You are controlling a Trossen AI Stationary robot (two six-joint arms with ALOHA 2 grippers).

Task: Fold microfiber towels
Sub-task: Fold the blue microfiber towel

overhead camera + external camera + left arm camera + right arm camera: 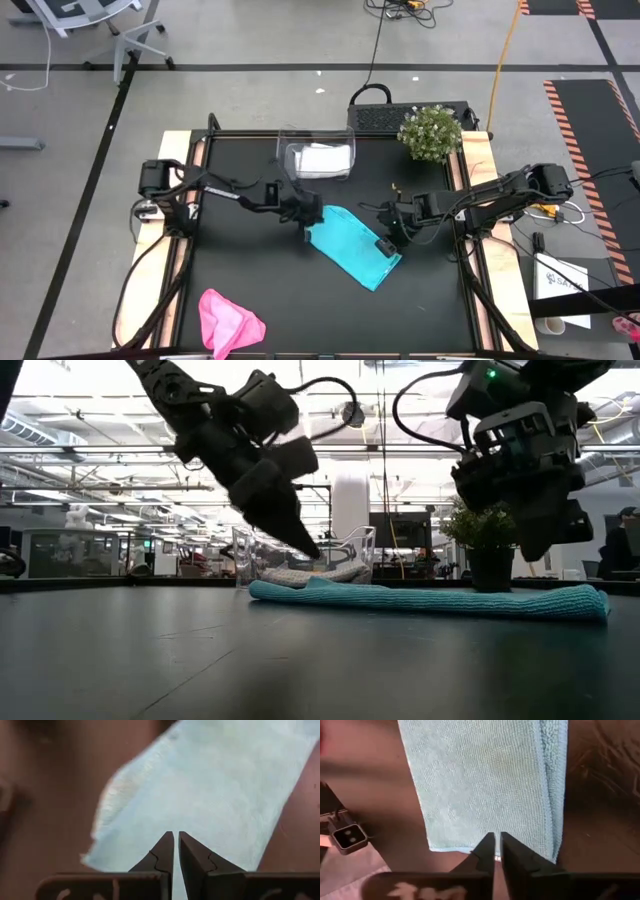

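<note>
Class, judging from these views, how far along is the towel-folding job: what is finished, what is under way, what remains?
Done, apparently: a pale towel lies in the clear tub. In hand: the teal towel lies folded into a strip, with the left end effector and right end effector, both shut, at its opposite ends. Left: the pink towel lies crumpled at the table's edge.

At centre frame the teal towel (352,245) is soft cloth with a fine looped, nubby weave and a thicker fuzzy hem, while the pink towel (228,322) at lower left is the same matt fabric, crumpled. Above centre, the tub (318,156) is clear glossy plastic holding a pale cloth (322,160). The table (250,270) top is matt black, edged in bare pale wood.
</note>
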